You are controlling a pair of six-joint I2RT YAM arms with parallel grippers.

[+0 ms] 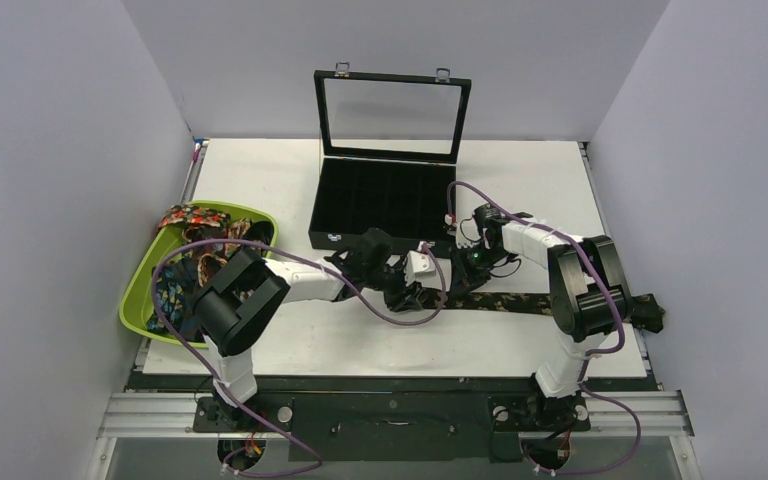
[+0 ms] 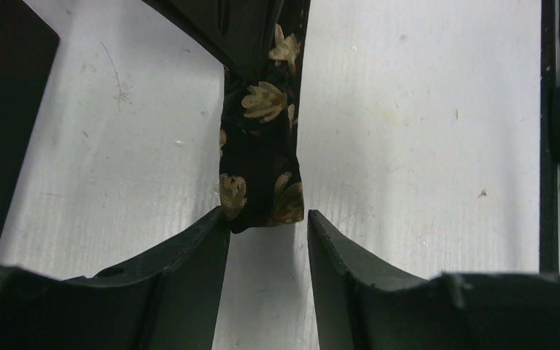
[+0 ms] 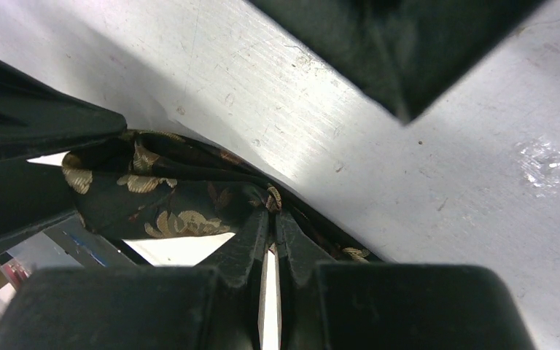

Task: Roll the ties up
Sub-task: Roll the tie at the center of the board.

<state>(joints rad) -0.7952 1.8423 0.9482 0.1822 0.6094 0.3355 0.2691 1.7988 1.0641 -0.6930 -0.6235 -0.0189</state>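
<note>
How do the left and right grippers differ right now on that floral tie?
The left gripper has its jaws apart, while the right gripper has its jaws shut. The left one clamps nothing, with the end of the tie sitting just at its open tips. The right one pinches a bunched fold of the fabric. Both are at the same dark, gold-flowered tie, low over the white table.

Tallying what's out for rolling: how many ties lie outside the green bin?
1. The floral tie lies across the table before the black case, pinched by the right pincer, its end between the left pincer's jaws. The dark case may hide others.
</note>
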